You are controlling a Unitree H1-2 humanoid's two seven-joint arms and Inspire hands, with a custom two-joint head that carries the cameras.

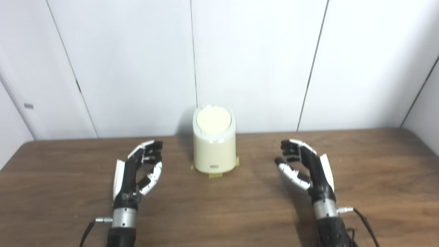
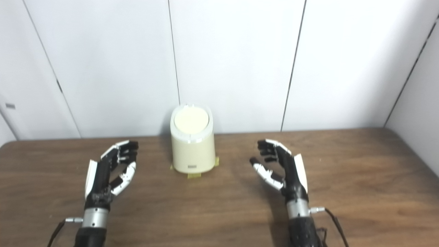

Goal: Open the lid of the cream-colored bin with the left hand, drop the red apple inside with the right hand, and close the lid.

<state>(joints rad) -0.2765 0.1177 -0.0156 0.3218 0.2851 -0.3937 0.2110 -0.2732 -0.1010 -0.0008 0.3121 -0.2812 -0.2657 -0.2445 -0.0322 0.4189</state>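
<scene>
A cream-colored bin (image 1: 214, 147) stands upright at the back middle of the wooden table, and its round lid (image 1: 213, 120) lies flat and closed on top. My left hand (image 1: 139, 171) hovers to the bin's left, open, palm turned inward, holding nothing. My right hand (image 1: 305, 168) mirrors it on the bin's right, also open with nothing in it. Both hands are well apart from the bin. No red apple shows in either view.
The brown wooden table (image 1: 219, 212) runs across the whole lower picture. Yellow tape bits (image 1: 215, 176) mark the bin's base. White wall panels (image 1: 257, 61) stand right behind the bin, and a side wall closes the far right corner.
</scene>
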